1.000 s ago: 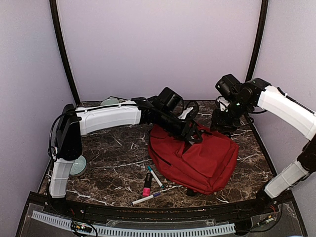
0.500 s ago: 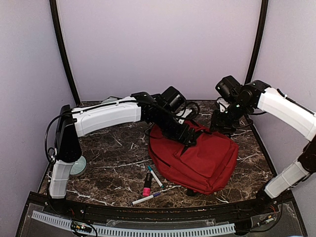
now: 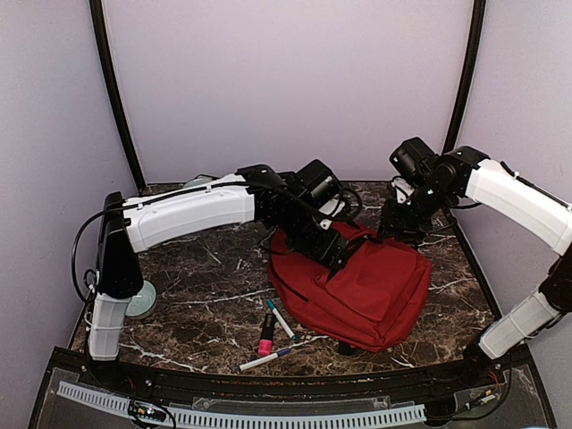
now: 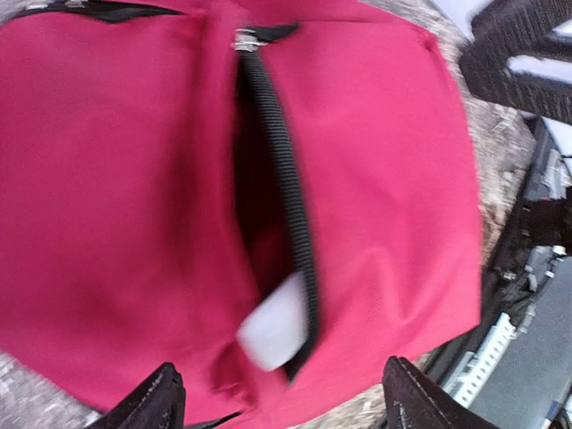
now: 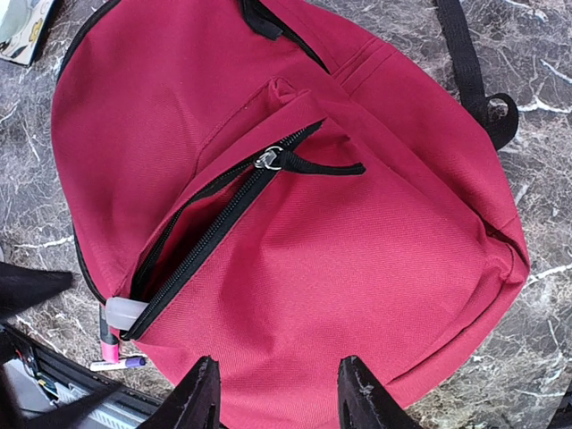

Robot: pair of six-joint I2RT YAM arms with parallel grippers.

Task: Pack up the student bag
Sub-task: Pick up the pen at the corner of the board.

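The red student bag (image 3: 371, 290) lies flat on the marble table, right of centre. Its front zip pocket (image 5: 210, 232) is open, with the black zip pull (image 5: 268, 159) at the far end. A small white object (image 4: 275, 323) sticks out of the pocket's lower end and also shows in the right wrist view (image 5: 123, 313). My left gripper (image 4: 281, 407) hovers over the bag's upper left part, open and empty. My right gripper (image 5: 277, 398) hovers above the bag's far right side, open and empty.
A pink-capped marker (image 3: 266, 336), a teal pen (image 3: 281, 319) and a white-purple pen (image 3: 265, 359) lie just front-left of the bag. A round pale-green item (image 3: 143, 300) sits by the left arm's base, another (image 3: 198, 184) at the back. A printed card (image 5: 20, 27) lies near the bag.
My left gripper has drawn back a little to the left over the bag. The right arm has hardly moved.
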